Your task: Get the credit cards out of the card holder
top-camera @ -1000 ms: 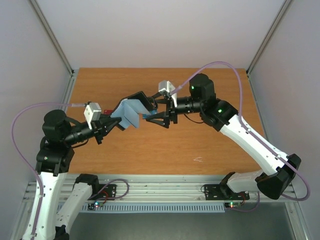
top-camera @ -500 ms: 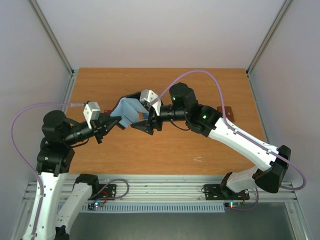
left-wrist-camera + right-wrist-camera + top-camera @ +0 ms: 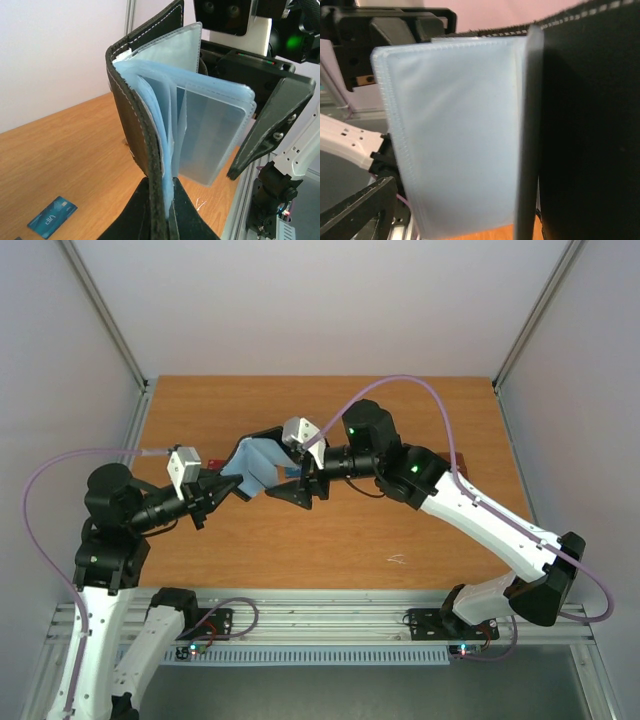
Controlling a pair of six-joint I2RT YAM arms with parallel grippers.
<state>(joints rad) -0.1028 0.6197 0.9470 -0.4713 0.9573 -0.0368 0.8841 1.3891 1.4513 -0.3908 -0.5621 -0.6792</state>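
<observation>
**A:** Card holder (image 3: 142, 125), position?

**B:** In the air above the tabletop (image 3: 400, 530), between the two arms. It is open like a book, with the black cover outside and the pale blue sleeves (image 3: 215, 130) fanned out. The long axis is roughly upright.

**A:** Who has it?

**B:** The left fingers (image 3: 127, 225) are clamped on its lower end, pinching cover and sleeves together.

**A:** And the right?

**B:** The right fingers (image 3: 267, 125) are apart with nothing in them. One sits just beside the free edge of the sleeves. The other is hidden behind the holder in the left wrist view. From the right wrist, a sleeve fills the view straight ahead, with the black cover to its right.

**A:** So which relation matters?

**B:** The free edges of the sleeves face away from the left arm and toward the right. The right arm is closer to them and is the only one unoccupied. My judgement is that any pull has to come from that side, with the left acting as the anchor.

**A:** Cards?

**B:** One blue card (image 3: 52, 216) lies flat on the tabletop, well apart from the holder. The sleeves I can see look clear. I cannot tell whether a card sits deeper in the stack.
</observation>
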